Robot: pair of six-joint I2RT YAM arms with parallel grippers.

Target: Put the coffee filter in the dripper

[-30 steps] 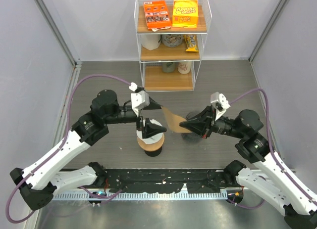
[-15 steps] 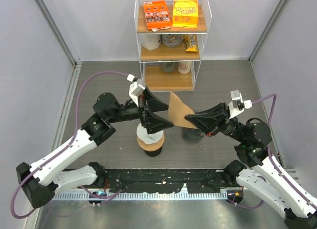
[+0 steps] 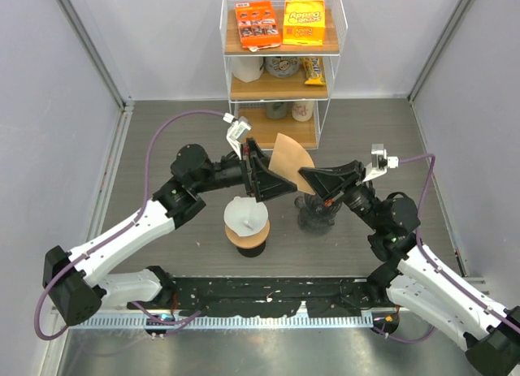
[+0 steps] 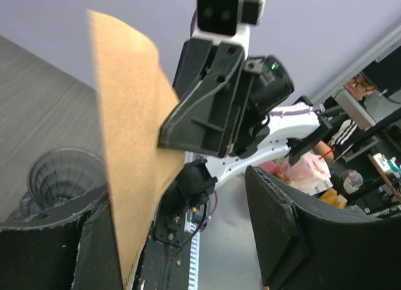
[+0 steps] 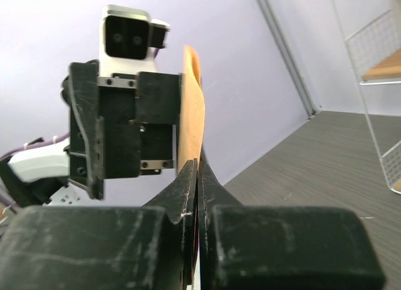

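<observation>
A brown paper coffee filter (image 3: pixel 289 157) is held up in the air above the table, pinched at its lower edge by my right gripper (image 3: pixel 305 176), which is shut on it. In the right wrist view the fingers (image 5: pixel 198 168) close on the filter's edge (image 5: pixel 193 102). My left gripper (image 3: pixel 280 185) is open, and the filter (image 4: pixel 128 158) stands between its jaws, close to the left finger (image 4: pixel 44 246). A white cone dripper (image 3: pixel 246 218) sits on a round brown base below the left gripper. A dark clear ribbed dripper (image 3: pixel 317 215) stands under the right gripper; it also shows in the left wrist view (image 4: pixel 59 176).
A white wire shelf (image 3: pixel 280 67) with snack boxes, cups and mugs stands at the back centre. Grey walls close in on both sides. A black rail (image 3: pixel 268 295) runs along the near edge by the arm bases.
Both grippers have risen and tilted upward. The filter has gone up and back with the right gripper. The left gripper has moved right, its open jaws now around the filter.
</observation>
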